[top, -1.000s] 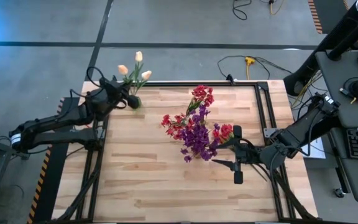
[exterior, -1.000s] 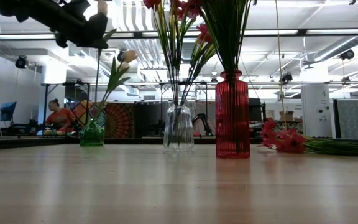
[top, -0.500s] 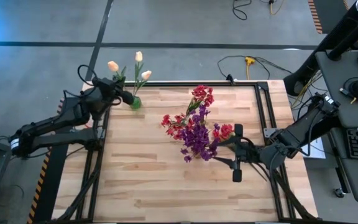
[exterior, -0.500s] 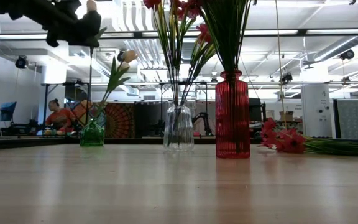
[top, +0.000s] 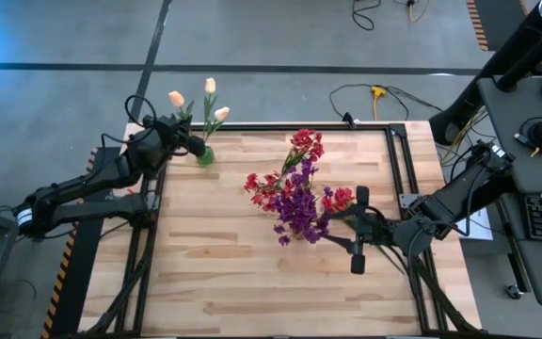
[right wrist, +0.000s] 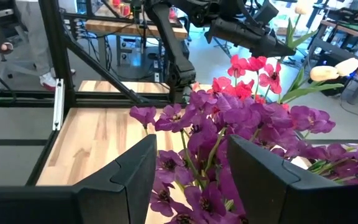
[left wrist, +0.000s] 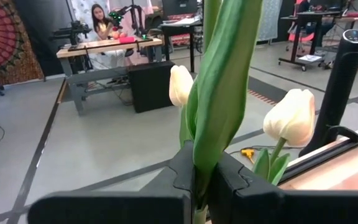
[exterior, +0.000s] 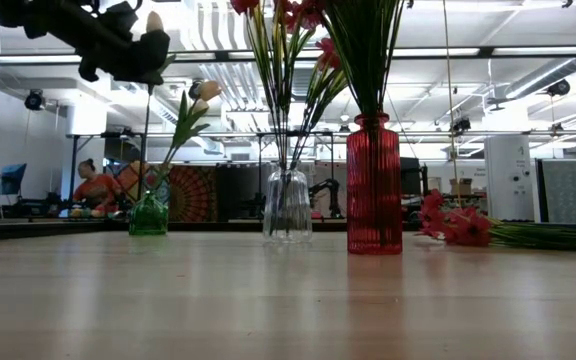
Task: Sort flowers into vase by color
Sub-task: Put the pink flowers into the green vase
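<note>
One cream tulip [top: 176, 99] is clamped by the left gripper [top: 196, 148] above the green vase [top: 204, 156] at the counter's [top: 224, 273] far-left corner; its stem should be lowered vertically. The right gripper [top: 356, 233] is held half-spread beside the purple flowers [top: 299, 212].

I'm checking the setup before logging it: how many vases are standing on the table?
3. A small green vase at the table's far left corner, a clear glass vase mid-table, and a tall red vase beside it. No others show.
</note>
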{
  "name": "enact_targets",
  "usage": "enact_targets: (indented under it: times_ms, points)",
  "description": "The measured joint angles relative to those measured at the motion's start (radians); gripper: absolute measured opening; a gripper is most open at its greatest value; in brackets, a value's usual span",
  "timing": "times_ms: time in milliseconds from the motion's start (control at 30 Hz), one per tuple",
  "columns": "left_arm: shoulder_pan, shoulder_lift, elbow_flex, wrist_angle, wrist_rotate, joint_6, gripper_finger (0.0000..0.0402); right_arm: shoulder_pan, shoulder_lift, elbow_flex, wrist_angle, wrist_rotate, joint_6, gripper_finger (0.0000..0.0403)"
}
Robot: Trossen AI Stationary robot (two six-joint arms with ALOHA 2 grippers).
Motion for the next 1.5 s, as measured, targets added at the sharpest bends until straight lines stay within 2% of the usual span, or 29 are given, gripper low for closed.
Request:
enact_targets:
  times_ms: [333,1300,1500]
  points:
    - [0.001,-0.001,0.000,0.045,0.026,0.017,0.0001,0.000,0.000,0.000,0.000,0.021,0.000,0.0189]
    - [0.020,0.064,0.000,0.045,0.026,0.000,0.0001,0.000,0.000,0.000,-0.007,0.021,-0.003,0.0189]
    - [0.020,0.064,0.000,0.045,0.026,0.000,0.0015,0.000,0.000,0.000,-0.008,0.021,-0.003,0.0189]
